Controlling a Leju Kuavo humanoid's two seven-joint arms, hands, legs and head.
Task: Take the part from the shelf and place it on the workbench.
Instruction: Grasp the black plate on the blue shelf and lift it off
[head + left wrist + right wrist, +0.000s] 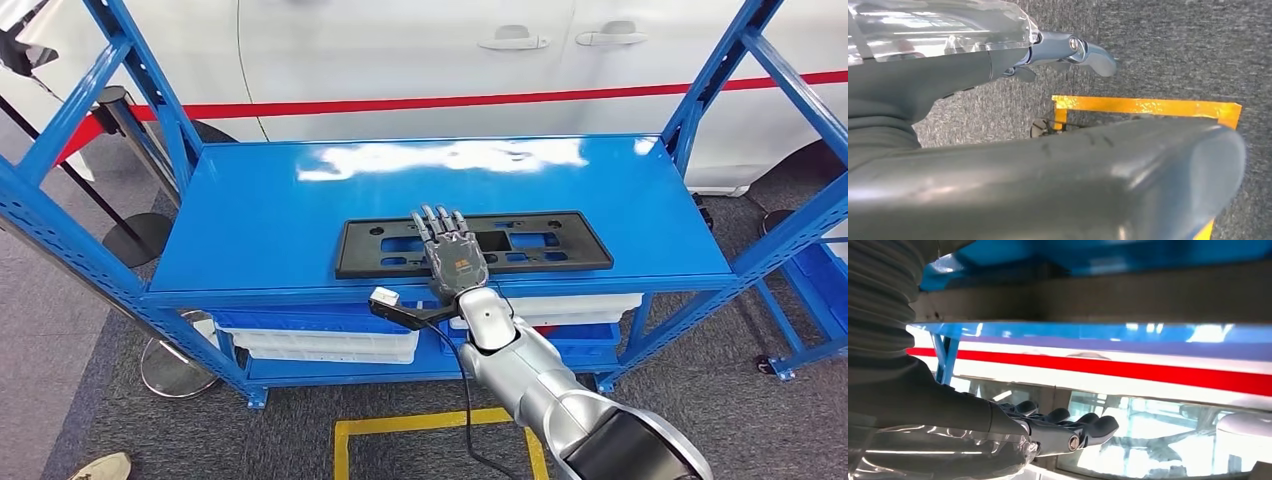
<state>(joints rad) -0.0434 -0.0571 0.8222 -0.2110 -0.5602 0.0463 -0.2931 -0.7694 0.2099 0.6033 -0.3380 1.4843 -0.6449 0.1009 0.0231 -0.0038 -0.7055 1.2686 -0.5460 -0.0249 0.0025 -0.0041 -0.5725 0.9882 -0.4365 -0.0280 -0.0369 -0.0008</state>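
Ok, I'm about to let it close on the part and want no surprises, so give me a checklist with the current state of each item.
1. Right hand over the black part: ok, it lies above the part's middle.
2. Fingers apart, holding nothing: ok in the head view.
3. Hand touching the part: cannot tell.
4. Part flat on the blue shelf, nothing on it: ok.
5. Wrist cable free of the shelf edge: ok, it hangs in front of the shelf.
6. Left hand out of the way: ok, above the carpet and yellow floor marking.
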